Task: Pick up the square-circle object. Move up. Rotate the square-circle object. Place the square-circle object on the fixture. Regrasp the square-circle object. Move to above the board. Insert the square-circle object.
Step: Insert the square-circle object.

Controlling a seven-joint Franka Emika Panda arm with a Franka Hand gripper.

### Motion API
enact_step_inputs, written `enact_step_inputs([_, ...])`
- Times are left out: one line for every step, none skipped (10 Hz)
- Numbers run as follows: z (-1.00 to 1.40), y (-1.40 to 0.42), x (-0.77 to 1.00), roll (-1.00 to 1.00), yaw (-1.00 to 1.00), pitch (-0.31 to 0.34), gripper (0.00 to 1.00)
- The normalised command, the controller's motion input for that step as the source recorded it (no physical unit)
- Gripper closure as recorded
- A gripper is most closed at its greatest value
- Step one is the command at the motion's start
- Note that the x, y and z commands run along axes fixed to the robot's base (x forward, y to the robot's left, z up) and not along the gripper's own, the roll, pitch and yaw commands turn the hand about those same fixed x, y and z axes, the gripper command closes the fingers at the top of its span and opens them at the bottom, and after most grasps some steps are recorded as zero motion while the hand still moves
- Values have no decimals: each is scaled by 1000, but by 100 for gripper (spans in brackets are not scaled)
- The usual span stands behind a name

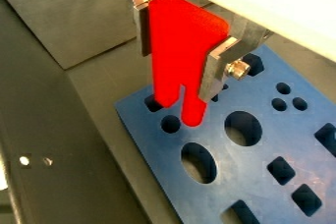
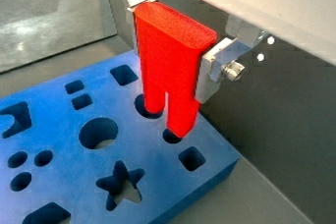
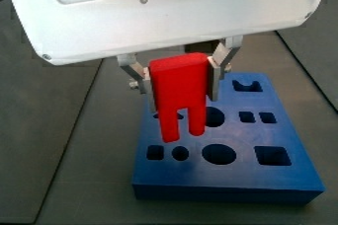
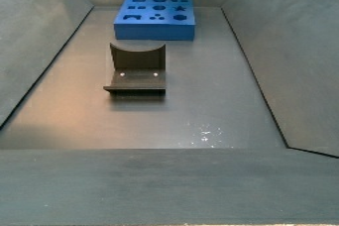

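While its fingertips stay hidden, the gripper (image 1: 183, 33) clamps the matte red square-circle object (image 1: 178, 56).
Below it, prongs hang above the matte blue board (image 1: 250, 164).

White-housed hand (image 3: 180, 71), 2 flat silver fingers (image 1: 231, 51), small screws.

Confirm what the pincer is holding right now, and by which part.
The pincer grips the square-circle object by its solid upper end, prongs pointing down over the board.

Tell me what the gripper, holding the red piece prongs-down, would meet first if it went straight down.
The gripper carries the square-circle object, so its prongs would meet the board first, apparently at the cut-outs near one edge; exact alignment with the holes is hard to judge.
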Motion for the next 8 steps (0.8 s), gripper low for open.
enact_step_inputs([-260,0,-89,69,-183,3,100])
enact_step_inputs([-140,0,0,10,-137,3,100])
enact_step_inputs([-114,0,-17,3,-143,0,100])
enact_step_inputs([-171,0,-17,39,-240,0,100])
enact_step_inputs([-151,0,-14,27,-214,0,100])
enact_step_inputs([-166,-20,0,20,-140,0,100])
enact_step_inputs([-200,-146,-3,56,-140,0,100])
enact_step_inputs([-106,-311,0,84,-37,-3,100])
